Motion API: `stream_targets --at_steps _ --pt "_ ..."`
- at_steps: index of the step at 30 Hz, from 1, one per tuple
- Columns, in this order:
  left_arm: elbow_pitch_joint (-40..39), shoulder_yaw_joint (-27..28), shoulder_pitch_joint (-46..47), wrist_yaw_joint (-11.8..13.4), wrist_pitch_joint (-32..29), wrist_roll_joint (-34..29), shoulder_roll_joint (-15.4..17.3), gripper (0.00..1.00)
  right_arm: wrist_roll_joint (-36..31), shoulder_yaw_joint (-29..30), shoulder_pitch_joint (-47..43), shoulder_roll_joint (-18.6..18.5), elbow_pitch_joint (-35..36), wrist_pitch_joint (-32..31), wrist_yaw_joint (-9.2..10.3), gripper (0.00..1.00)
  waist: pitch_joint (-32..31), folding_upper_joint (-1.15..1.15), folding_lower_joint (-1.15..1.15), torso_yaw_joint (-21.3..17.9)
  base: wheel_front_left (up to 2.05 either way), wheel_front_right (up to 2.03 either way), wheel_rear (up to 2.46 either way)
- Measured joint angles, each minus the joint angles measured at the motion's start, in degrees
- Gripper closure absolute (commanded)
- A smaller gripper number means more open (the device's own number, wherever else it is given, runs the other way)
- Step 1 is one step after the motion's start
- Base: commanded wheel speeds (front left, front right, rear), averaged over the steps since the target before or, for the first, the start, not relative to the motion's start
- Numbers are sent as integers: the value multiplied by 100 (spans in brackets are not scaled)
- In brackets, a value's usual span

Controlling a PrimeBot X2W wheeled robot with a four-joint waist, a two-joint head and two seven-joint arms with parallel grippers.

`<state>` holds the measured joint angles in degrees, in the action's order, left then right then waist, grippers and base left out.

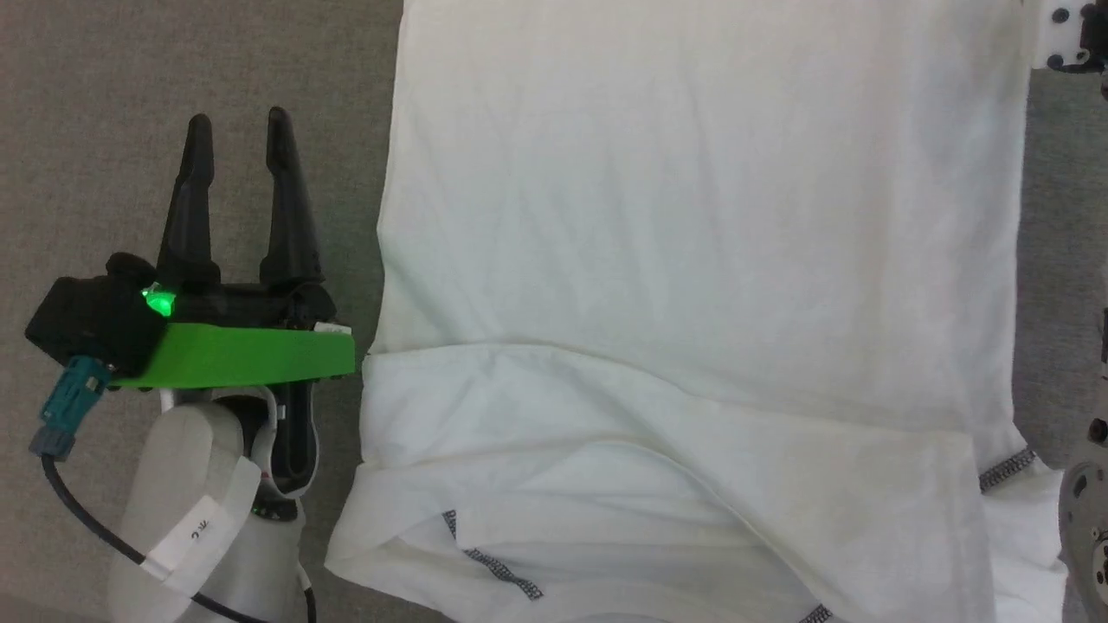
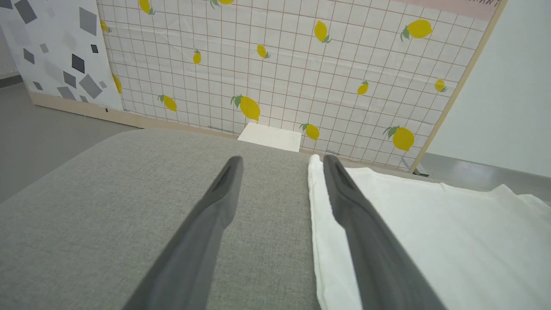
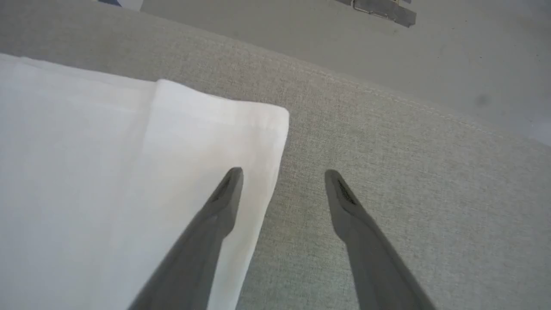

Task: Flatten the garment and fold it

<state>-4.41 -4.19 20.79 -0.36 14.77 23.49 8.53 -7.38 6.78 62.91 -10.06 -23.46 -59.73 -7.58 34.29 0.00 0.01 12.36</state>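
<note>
1. The garment (image 1: 692, 216) lies spread on a grey woven cushion (image 1: 173, 69). Its long axis runs away from the robot, and its near end is doubled over in loose layers.
2. The left gripper (image 1: 238, 118) hovers just beside the garment's left edge, so the cloth lies to its right. Its jaws are wide apart and hold nothing.
3. The right gripper (image 3: 284, 171) is also spread wide and empty. One finger is above a rounded corner of the garment and the other is off the garment's edge.
4. I judge that the right arm is nearer, as the left one is higher and off the cloth.
5. The garment is soft, matte white cotton with faint creases and dark stitched seams (image 1: 493, 567). It will probably sag when lifted.
6. Beyond the garment's far end stands an upright panel with a lemon print.
</note>
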Motion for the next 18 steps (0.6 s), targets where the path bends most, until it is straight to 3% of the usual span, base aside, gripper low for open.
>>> stream_targets --at_steps 7,8,9,10,14,18 --pt "141 86 20 -190 1 -87 -162 0 -123 -198 110 -132 -232 -204 2 0 296 0 0 323 0 0 0" --pt "174 102 26 -213 1 -93 -160 0 -114 -215 141 -151 -233 -261 2 56 318 0 0 339 0 0 0" --pt "213 116 39 -230 1 -100 -159 0 -80 -246 175 -163 -232 -315 2 74 329 0 0 342 0 0 0" --pt "269 108 62 -270 -2 -99 -149 0 -15 -268 180 -166 -226 -328 2 100 328 0 0 335 0 0 0" --pt "476 30 401 -443 -455 73 -4 0 210 -393 171 -147 -220 -299 1 100 262 0 0 264 0 0 0" --pt "687 1 1195 -543 -1441 464 388 0 477 -539 153 -189 -174 -226 1 100 164 0 0 97 0 0 0"
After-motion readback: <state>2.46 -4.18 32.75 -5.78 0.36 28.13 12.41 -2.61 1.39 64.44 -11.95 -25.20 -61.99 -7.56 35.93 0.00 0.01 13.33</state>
